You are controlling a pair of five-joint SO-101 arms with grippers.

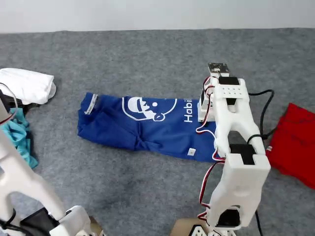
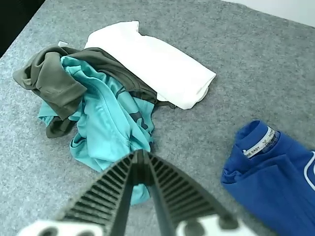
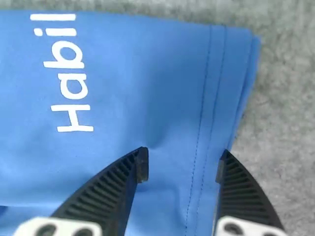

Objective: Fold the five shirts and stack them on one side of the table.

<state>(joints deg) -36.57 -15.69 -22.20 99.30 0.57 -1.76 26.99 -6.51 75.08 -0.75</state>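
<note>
A blue shirt (image 1: 142, 125) with white print lies stretched across the middle of the grey table, its collar toward the left. My right gripper (image 3: 182, 164) is open just above the shirt's hem end (image 3: 216, 88), one finger on each side of the stitched hem line. My left gripper (image 2: 142, 156) is shut and empty, hanging over a crumpled teal shirt (image 2: 106, 118). An olive shirt (image 2: 54, 81) lies tangled with the teal one. A folded white shirt (image 2: 157, 64) sits beside them. The red shirt (image 1: 295, 142) lies at the table's right edge.
The white shirt (image 1: 27, 84) and teal shirt (image 1: 19, 137) crowd the left edge. Bare grey felt (image 1: 147, 54) runs behind the blue shirt and in front of it. A bit of brown cardboard (image 1: 184, 227) shows by the right arm's base.
</note>
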